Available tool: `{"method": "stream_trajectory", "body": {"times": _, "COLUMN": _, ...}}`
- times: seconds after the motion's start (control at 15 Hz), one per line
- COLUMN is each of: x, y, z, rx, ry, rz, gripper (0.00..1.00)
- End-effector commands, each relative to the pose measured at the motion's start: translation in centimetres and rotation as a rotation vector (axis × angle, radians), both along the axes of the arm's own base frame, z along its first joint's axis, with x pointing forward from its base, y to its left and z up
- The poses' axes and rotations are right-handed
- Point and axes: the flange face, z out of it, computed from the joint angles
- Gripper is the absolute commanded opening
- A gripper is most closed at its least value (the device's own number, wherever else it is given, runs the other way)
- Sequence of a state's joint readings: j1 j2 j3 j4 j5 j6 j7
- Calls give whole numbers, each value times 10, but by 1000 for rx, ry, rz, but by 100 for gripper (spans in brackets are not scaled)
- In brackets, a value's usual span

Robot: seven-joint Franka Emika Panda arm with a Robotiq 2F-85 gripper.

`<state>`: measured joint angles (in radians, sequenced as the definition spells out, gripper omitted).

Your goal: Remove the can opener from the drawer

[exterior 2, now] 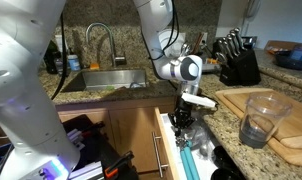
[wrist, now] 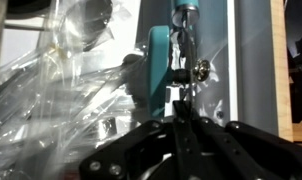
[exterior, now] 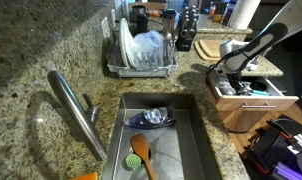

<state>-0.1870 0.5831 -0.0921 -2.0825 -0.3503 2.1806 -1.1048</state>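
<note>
The drawer (exterior: 253, 112) is pulled open under the granite counter; it also shows in an exterior view (exterior 2: 161, 140), with its wooden side in the wrist view (wrist: 281, 60). The can opener (wrist: 156, 60) is teal with metal parts and lies inside, next to crumpled clear plastic (wrist: 61, 70). A teal piece shows in the drawer (exterior 2: 188, 160). My gripper (wrist: 179, 108) reaches down into the drawer in both exterior views (exterior: 234, 85) (exterior 2: 183, 118). Its fingers are drawn together on the can opener's metal end.
A sink (exterior: 196, 140) with a wooden spatula (exterior: 141, 152) and a green scrubber lies beside the drawer, with a faucet (exterior: 76, 110) and a dish rack (exterior: 141, 55). A cutting board (exterior 2: 286, 130) with a clear glass (exterior 2: 259, 118) and a knife block (exterior 2: 236, 62) stand on the counter.
</note>
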Motion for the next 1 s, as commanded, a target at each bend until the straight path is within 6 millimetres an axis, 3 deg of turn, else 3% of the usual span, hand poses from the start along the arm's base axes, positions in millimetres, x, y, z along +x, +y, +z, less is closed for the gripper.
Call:
{"method": "stream_trajectory", "body": {"times": 0.0, "x": 11, "y": 8, "z": 34, "rx": -22, "ry": -159, "rz": 36, "gripper": 1}}
{"method": "stream_trajectory", "body": {"times": 0.4, "x": 8, "y": 36, "z": 138, "rx": -62, "ry": -462, "rz": 151, "gripper": 1}}
{"method": "stream_trajectory", "body": {"times": 0.67, "x": -8, "y": 54, "z": 216, "rx": -95, "ry": -644, "rz": 208, "gripper": 1}}
{"method": "stream_trajectory", "body": {"times": 0.93, "x": -29, "y": 55, "z": 273, "rx": -86, "ry": -764, "rz": 173, "gripper": 1}}
